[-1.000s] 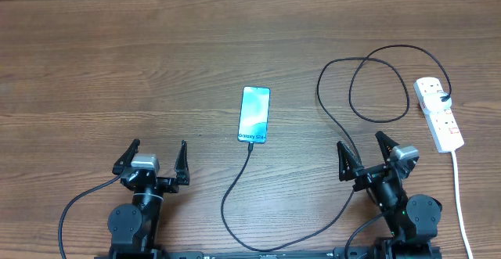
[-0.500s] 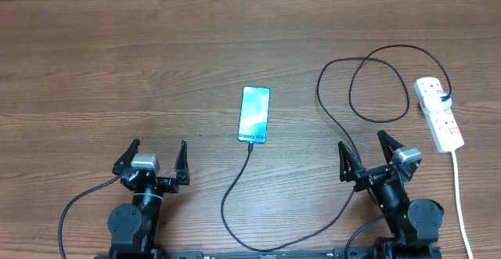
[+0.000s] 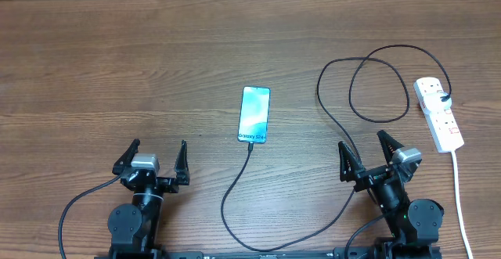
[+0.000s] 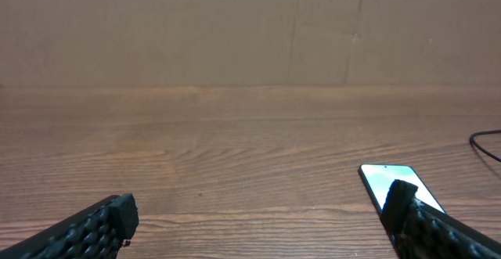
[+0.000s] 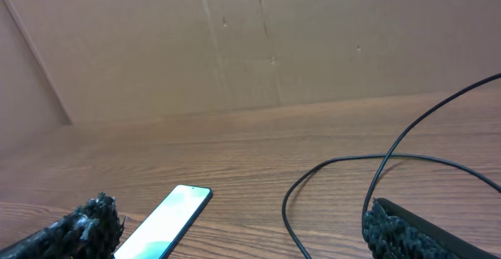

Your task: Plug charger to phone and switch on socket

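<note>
The phone (image 3: 254,115) lies flat at mid-table with its blue-teal screen lit; it also shows in the left wrist view (image 4: 386,180) and the right wrist view (image 5: 167,221). The thin black charger (image 3: 345,114) meets the phone's near edge, loops along the front of the table, coils at the right and ends in a black plug seated in the white socket (image 3: 439,116). My left gripper (image 3: 159,145) stands open, near-left of the phone, holding nothing. My right gripper (image 3: 361,140) is open too, near-right of the phone, with the cable passing beside it.
The socket's thick white lead (image 3: 459,192) runs toward the front right edge. A brown cardboard wall (image 4: 250,32) closes the far side of the wooden table (image 3: 117,63). The charger loop (image 5: 337,165) lies just ahead of the right fingers.
The right gripper has barely moved. The phone, the cable, the socket and the left arm are as before.
</note>
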